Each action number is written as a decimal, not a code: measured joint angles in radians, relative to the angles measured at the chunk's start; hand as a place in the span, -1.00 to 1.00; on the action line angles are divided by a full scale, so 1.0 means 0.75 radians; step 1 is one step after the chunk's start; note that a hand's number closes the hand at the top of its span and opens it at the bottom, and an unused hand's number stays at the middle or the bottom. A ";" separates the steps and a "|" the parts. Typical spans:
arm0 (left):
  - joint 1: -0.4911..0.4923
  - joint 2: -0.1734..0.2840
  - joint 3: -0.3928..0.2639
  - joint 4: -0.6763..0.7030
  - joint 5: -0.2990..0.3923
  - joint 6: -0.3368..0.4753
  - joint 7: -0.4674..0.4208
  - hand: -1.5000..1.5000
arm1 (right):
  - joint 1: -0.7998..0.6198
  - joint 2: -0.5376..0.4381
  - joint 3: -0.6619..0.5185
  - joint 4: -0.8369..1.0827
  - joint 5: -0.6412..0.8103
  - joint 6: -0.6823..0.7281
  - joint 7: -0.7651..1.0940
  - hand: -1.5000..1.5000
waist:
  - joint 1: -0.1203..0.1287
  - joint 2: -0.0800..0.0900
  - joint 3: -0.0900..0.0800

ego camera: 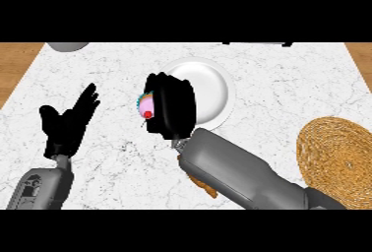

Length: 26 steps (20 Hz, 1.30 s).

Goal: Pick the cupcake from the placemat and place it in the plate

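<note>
A cupcake (146, 106) with pink frosting, a red cherry and a coloured wrapper shows at the left edge of my right hand (171, 106), whose fingers are curled round it. The hand and cupcake are at the left rim of the white plate (210, 83), partly covering it. The round woven placemat (340, 162) lies at the right, with nothing on its visible part. My left hand (67, 125) rests open at the left, fingers up.
A grey rounded object (69, 46) sits at the counter's back left edge, and a dark item (258, 43) at the back. A small brown thing (203, 186) peeks out under my right forearm. Wooden floor borders the marble counter on both sides.
</note>
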 measured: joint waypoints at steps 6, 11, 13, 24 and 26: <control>0.022 0.005 0.019 -0.005 0.002 -0.012 -0.012 0.00 | -0.038 0.001 -0.111 0.231 -0.110 -0.075 -0.178 1.00 | -0.024 0.002 0.000; 0.031 -0.009 0.014 -0.040 -0.014 0.008 0.012 0.00 | -0.046 -0.001 -0.200 0.425 -0.199 -0.007 -0.365 1.00 | -0.028 0.003 0.001; 0.025 -0.007 0.020 -0.045 -0.006 0.002 0.020 0.00 | -0.035 -0.004 -0.254 0.476 -0.277 0.036 -0.454 1.00 | -0.027 0.005 0.001; 0.032 -0.003 0.035 -0.032 -0.009 -0.020 -0.006 0.00 | -0.044 -0.004 -0.476 0.691 -0.530 0.102 -1.025 -1.00 | -0.021 0.009 0.002; 0.043 0.007 0.044 -0.030 -0.002 -0.034 -0.015 0.00 | -0.035 -0.002 -0.510 0.639 -0.565 0.074 -1.137 -1.00 | -0.027 0.006 0.002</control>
